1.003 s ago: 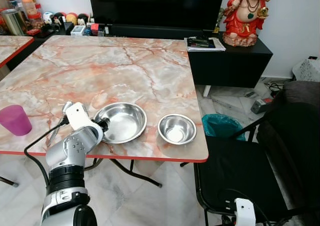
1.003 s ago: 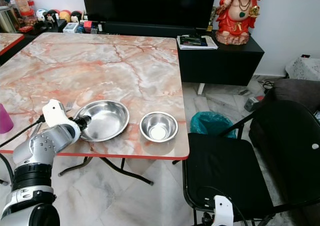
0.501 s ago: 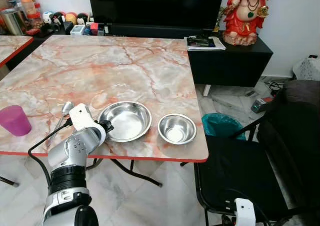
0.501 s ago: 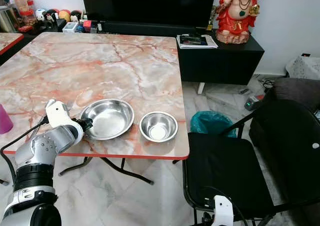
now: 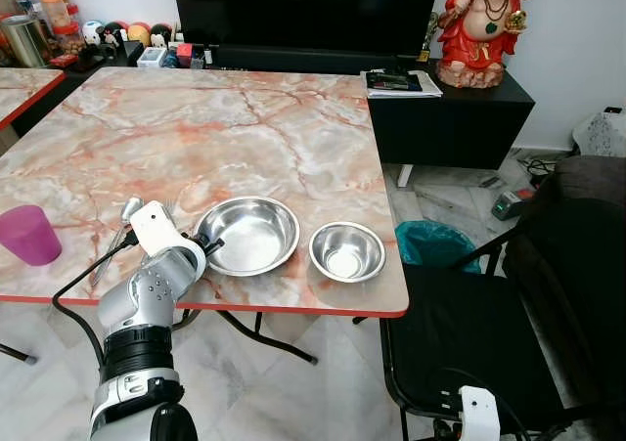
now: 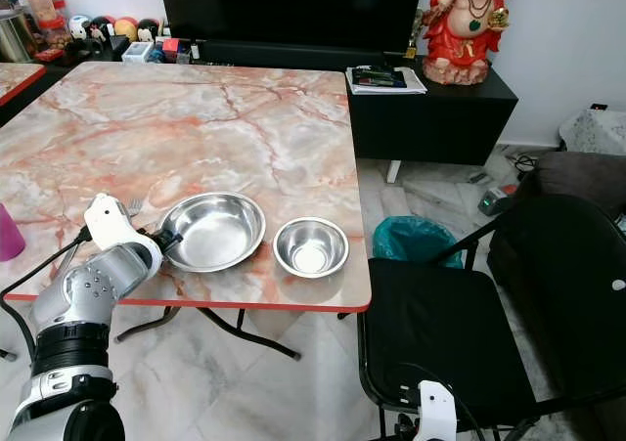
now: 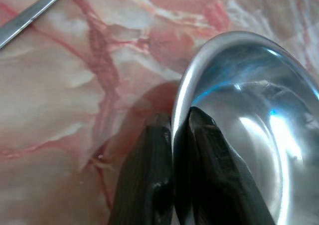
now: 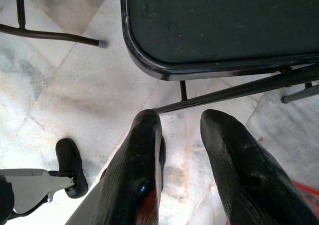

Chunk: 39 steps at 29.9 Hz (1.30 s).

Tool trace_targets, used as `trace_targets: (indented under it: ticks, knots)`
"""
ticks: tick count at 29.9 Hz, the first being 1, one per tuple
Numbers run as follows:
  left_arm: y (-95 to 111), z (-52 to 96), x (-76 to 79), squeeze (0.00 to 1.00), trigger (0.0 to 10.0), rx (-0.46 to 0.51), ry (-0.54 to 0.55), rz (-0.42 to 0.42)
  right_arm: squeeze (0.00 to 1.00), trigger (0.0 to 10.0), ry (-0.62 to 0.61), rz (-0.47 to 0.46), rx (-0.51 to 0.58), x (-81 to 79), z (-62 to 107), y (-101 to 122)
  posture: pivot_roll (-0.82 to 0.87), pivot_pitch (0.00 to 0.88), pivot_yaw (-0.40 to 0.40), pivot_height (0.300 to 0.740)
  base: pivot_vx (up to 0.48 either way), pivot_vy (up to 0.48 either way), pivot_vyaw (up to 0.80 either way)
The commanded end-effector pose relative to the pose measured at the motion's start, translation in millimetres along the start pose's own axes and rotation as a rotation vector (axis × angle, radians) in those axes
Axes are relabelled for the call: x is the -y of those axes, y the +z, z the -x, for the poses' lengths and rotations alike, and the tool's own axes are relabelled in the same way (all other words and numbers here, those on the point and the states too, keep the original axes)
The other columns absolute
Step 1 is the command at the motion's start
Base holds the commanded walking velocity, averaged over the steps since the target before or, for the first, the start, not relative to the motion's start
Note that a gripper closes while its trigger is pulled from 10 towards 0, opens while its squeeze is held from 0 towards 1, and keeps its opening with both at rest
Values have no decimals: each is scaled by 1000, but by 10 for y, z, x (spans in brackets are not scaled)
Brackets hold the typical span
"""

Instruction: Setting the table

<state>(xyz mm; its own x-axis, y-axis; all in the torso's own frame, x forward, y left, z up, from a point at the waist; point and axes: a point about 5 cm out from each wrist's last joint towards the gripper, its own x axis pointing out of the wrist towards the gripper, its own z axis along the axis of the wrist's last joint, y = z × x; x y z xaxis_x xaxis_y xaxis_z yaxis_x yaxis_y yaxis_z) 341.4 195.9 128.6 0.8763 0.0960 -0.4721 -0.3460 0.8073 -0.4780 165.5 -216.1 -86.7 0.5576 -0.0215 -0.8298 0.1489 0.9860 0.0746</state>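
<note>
I can read no text, label, brand or number anywhere; the jars (image 5: 49,1) at the far left and the booklets (image 5: 401,83) on the black cabinet (image 5: 445,118) are too small to make out.

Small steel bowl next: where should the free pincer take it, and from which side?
Pinch the small steel bowl by its thin upright rim, one finger inside, one outside. Probably come from its right, the table-edge side; the large bowl held by the left pincer crowds its left.
</note>
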Motion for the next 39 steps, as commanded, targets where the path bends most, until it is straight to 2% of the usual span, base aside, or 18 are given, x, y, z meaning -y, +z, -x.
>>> trace_targets:
  ticks: [1, 7, 18, 20, 21, 22, 23, 24, 25, 33, 39]
  knots:
    - [-27, 14, 15, 0, 0, -11, -3, -2, 0, 10000, -9, -7, 1, 20, 2, 10, 21, 0, -39, 740, 0, 0, 0]
    - [-86, 5, 2, 0, 0, -42, 1, 20, 0, 10000, -9, -10, 2, 19, 1, 10, 19, 0, -38, 740, 0, 0, 0]
    - [-37, 24, -48, 0, 0, 11, 39, 58, 0, 10000, -7, -8, 0, 15, 1, 9, 25, 0, -40, 740, 0, 0, 0]
    - [26, 47, -22, 0, 0, 75, 2, 109, 0, 10000, -8, -10, 0, 13, 0, 8, 26, 0, -40, 740, 0, 0, 0]
    - [108, 81, 34, 0, 0, 146, -60, 148, 0, 10000, -8, -9, 0, 12, 0, 7, 26, 0, -40, 740, 0, 0, 0]
    - [151, 106, 75, 0, 353, 182, -99, 160, 0, 10000, -8, -9, 0, 12, 0, 7, 26, 0, -40, 740, 0, 0, 0]
    - [200, 140, 133, 0, 3765, 224, -155, 174, 0, 10000, -9, -9, -1, 13, 0, 7, 28, 0, -42, 740, 0, 0, 0]
    - [200, 140, 133, 0, 3765, 224, -155, 174, 0, 10000, -9, -9, -1, 13, 0, 7, 28, 0, -42, 740, 0, 0, 0]
    - [234, 165, 180, 0, 10000, 254, -194, 187, 0, 10000, -10, -6, -2, 13, 0, 8, 29, 0, -44, 740, 0, 0, 0]
    - [343, 237, 277, 0, 10000, 360, -285, 283, 0, 10000, -18, -11, 3, 18, 0, 12, 24, 0, -46, 740, 0, 0, 0]
    - [381, 260, 279, 0, 10000, 438, -291, 316, 0, 10000, -29, -16, 8, 23, 2, 8, 19, 0, -44, 740, 0, 0, 0]
